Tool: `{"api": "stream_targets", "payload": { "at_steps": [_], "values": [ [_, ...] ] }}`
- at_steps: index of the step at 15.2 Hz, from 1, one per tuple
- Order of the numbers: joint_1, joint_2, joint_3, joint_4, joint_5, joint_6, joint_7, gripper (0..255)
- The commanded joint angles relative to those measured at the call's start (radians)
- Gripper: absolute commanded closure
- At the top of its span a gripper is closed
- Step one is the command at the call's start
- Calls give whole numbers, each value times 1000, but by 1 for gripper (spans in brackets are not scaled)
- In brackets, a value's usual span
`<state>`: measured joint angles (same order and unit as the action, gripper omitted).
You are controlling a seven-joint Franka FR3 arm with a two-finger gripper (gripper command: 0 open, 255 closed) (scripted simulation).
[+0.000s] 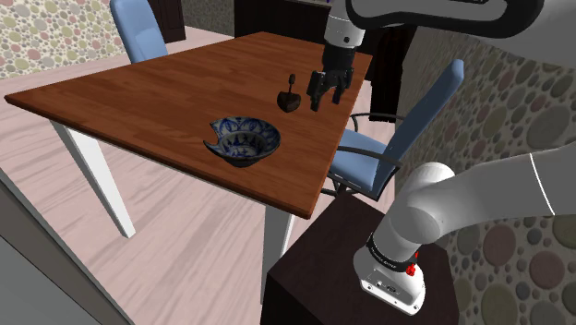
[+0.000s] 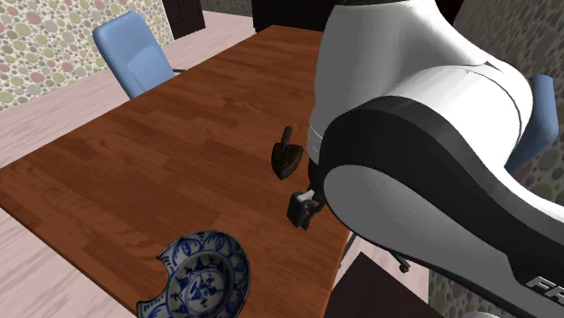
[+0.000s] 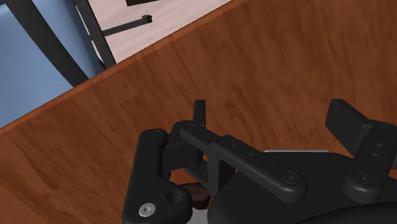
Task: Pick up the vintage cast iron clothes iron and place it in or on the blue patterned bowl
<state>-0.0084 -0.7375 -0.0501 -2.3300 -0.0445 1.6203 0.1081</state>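
Observation:
The small dark clothes iron [image 1: 291,98] stands upright on the brown wooden table [image 1: 157,102], handle up, near the table's far right part in the shoulder view. The blue patterned bowl [image 1: 243,140], chipped at its rim, sits nearer the front edge. My black gripper [image 1: 320,100] hangs just above the table, beside the iron on the shoulder view's right, open and holding nothing. In the second exterior view the iron [image 2: 287,155] is a little beyond the gripper [image 2: 301,215], and the bowl [image 2: 201,275] lies at the near edge. The wrist view shows the gripper [image 3: 272,118] over bare wood.
A blue chair [image 1: 392,152] stands close to the table's right edge, under the arm. Another blue chair [image 1: 138,28] is at the far side. The dark stand [image 1: 342,268] sits at the lower right. Bubble-patterned walls surround the room.

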Motion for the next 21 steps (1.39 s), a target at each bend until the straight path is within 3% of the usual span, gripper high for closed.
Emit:
{"api": "stream_targets", "payload": {
  "at_steps": [1,11,21],
  "values": [
    [0,0,0,0,0,0,0,0],
    [-70,363,-41,277,9,118,133,0],
    [-133,710,-110,649,48,123,239,0]
  ]
}}
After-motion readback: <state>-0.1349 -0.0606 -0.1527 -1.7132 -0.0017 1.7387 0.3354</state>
